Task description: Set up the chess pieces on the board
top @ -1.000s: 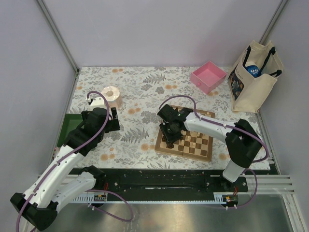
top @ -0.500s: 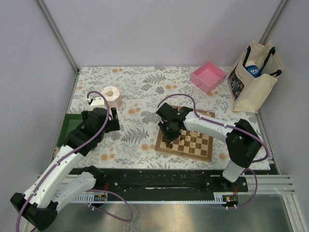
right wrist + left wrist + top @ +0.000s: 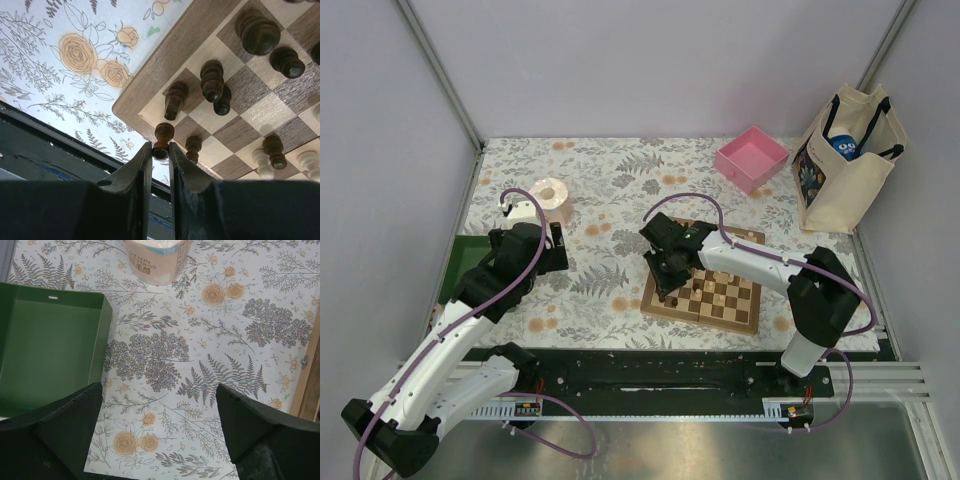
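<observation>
Pinching a dark rook (image 3: 163, 141) between the closed right jaws, over the corner of the board (image 3: 165, 65).
The tiny turned wooden rook is probably light, stiff and smooth, so it may twist or slip; grip the narrow stem below its flared top. Other chess pieces (image 3: 212, 82) stand just beyond the jaws. The left jaws gape wide above the floral bench (image 3: 165, 365), holding nothing.

Grainy wood against matt black plastic.
Right now the board (image 3: 165, 60) shows open grain, matt; the dark rook (image 3: 163, 136) is turned wood with a soft sheen; the right tool (image 3: 160, 150) has matt black plastic fingers (image 3: 137, 170); the green tray (image 3: 50, 350) is smooth plastic, and the tabletop (image 3: 210, 340) wears a flat floral print.
</observation>
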`<state>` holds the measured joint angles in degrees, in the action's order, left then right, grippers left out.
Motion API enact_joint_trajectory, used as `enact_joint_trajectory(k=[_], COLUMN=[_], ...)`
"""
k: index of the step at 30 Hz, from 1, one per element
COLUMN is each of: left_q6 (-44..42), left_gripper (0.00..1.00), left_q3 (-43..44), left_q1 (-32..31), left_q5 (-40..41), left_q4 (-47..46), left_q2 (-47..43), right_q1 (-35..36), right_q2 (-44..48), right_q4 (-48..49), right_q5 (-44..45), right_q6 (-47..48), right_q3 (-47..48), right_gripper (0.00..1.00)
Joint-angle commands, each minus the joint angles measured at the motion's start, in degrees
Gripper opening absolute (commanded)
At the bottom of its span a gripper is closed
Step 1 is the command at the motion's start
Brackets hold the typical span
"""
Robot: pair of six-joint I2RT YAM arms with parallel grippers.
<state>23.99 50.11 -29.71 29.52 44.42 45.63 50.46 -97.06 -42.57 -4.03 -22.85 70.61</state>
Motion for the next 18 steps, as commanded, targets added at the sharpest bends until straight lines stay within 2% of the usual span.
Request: enact_joint_trajectory(k=[1,18], left_q6=[-0.17,-0.17], left_gripper=[0.99,0.99], left_q3=[-0.27,-0.19], left_q1=[0.18,0.18], left_q5=[-0.43,-0.43], left_q4=[-0.74,-0.83], left_q2=[-0.36,-0.10], right_q1=[0.87,1.40], right_q2=[-0.50,-2.09], right_q4=[2.66,3.63], right_q5=[0.17,1.92], right_q6=[-1.23,-2.02], right_q3=[2.69,2.17], right_gripper=[0.25,0.27])
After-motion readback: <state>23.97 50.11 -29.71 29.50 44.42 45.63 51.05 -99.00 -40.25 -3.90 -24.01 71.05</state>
